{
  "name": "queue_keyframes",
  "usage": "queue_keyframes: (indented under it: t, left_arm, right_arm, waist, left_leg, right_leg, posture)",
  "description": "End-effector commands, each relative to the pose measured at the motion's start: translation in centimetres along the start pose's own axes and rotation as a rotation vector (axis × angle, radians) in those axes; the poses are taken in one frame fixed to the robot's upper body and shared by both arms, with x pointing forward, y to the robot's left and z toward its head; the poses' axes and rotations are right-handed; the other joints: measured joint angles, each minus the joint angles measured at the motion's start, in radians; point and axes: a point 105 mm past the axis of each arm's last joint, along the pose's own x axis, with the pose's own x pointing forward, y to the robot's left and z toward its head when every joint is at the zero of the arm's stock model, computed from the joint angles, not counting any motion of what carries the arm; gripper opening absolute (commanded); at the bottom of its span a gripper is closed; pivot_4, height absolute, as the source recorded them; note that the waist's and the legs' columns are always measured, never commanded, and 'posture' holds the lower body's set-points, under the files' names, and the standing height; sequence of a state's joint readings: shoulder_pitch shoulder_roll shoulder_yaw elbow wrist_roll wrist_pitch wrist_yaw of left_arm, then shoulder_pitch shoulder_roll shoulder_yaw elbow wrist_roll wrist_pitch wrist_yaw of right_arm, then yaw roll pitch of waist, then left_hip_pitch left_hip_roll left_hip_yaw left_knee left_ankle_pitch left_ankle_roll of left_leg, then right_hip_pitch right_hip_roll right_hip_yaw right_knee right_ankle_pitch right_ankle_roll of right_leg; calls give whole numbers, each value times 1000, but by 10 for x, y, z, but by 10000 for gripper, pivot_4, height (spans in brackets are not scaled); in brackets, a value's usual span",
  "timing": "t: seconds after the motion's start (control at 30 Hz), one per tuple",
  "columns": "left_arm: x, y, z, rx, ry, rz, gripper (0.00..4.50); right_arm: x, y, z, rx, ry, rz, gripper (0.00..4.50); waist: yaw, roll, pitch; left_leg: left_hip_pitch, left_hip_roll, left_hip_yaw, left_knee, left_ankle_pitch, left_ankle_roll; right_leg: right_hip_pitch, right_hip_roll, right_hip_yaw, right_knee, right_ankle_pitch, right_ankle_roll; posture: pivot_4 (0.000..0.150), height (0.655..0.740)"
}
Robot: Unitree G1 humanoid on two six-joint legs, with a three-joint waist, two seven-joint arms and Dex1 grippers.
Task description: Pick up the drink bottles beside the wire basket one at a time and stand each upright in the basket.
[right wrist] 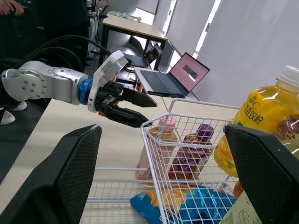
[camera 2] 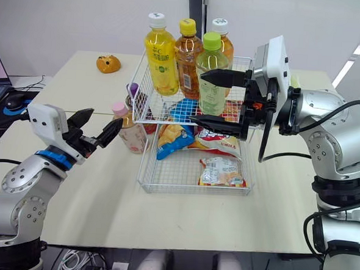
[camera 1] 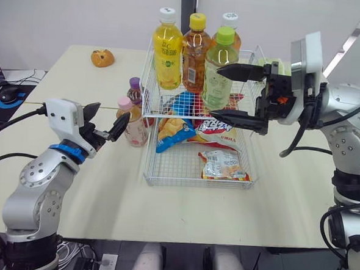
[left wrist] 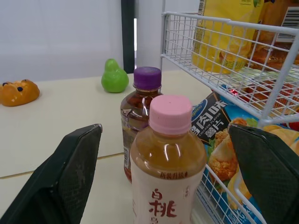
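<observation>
A pink-capped bottle (camera 1: 136, 131) and a purple-capped bottle (camera 1: 134, 89) stand on the table against the left side of the two-tier wire basket (camera 1: 195, 184). My left gripper (camera 1: 109, 117) is open just left of the pink-capped bottle (left wrist: 168, 177), with its fingers (left wrist: 70, 177) level with the bottle's shoulder and apart from it. The upper tier holds a yellow bottle (camera 1: 167, 48), two amber bottles (camera 1: 195, 47) and a green-capped bottle (camera 1: 221, 49), all upright. My right gripper (camera 1: 215, 93) is open at the green-capped bottle, one finger behind the other.
Snack packets (camera 1: 224, 165) lie in the basket's lower tier. A small bun (camera 1: 102, 58) sits at the table's far left, and a green pear (left wrist: 115, 77) stands behind the bottles. A laptop and mouse (camera 1: 11, 94) are on a side desk to the left.
</observation>
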State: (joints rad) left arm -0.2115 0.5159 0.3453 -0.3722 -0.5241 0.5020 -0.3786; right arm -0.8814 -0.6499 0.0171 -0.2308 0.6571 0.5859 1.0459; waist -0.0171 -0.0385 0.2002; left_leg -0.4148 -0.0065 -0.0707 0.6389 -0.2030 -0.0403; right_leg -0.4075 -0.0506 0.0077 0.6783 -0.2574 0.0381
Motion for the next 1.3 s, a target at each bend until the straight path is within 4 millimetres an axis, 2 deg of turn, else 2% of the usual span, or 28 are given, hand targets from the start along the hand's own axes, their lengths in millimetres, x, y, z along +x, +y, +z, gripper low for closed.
queue_keyframes:
  t: [0.03, 0.27, 0.77, 0.87, 1.13, 1.3]
  left_arm:
    - [14, -2, 7, 34, -34, -22, 44808]
    - [33, 2, 4, 59, -19, -11, 44808]
    - [48, 5, 3, 57, -32, -27, 44808]
    - [49, 5, 2, 56, -32, -29, 38832]
    - [49, 2, 2, 50, -38, -42, 13691]
    - [47, 2, -2, 38, -25, -44, 13537]
  right_arm:
    - [-8, 1, 12, -57, -17, -24, 45000]
    - [-12, 3, 11, -61, -15, -38, 45000]
    - [-9, 6, 13, -61, -14, -60, 45000]
    - [-9, 6, 14, -61, -13, -62, 45000]
    - [-7, 5, 18, -57, -16, -59, 45000]
    - [-7, 4, 18, -53, -16, -57, 45000]
  waist:
    - [0, 0, 0]
    - [0, 0, 0]
    - [-1, 0, 0]
    - [-1, 0, 0]
    - [-1, 0, 0]
    - [-1, 0, 0]
  left_leg:
    - [0, 0, 0, 0, 0, 0]
    - [0, 0, 0, 0, 0, 0]
    - [0, 0, -1, 0, 0, 0]
    - [0, 0, -1, 0, 0, 0]
    - [0, 0, -1, 0, 0, 0]
    - [0, 0, -1, -1, 0, 0]
  right_leg:
    - [0, 0, 0, 0, 0, 0]
    - [0, 0, 0, 0, 0, 0]
    - [0, -1, -1, 0, 0, 0]
    - [0, -1, -1, 0, 0, 0]
    - [0, -1, -1, 0, 0, 0]
    - [0, -1, -1, 0, 0, 0]
  posture:
    - [1500, 7400]
    - [1500, 7400]
    - [1500, 7400]
    - [1500, 7400]
    - [1500, 7400]
    - [1500, 7400]
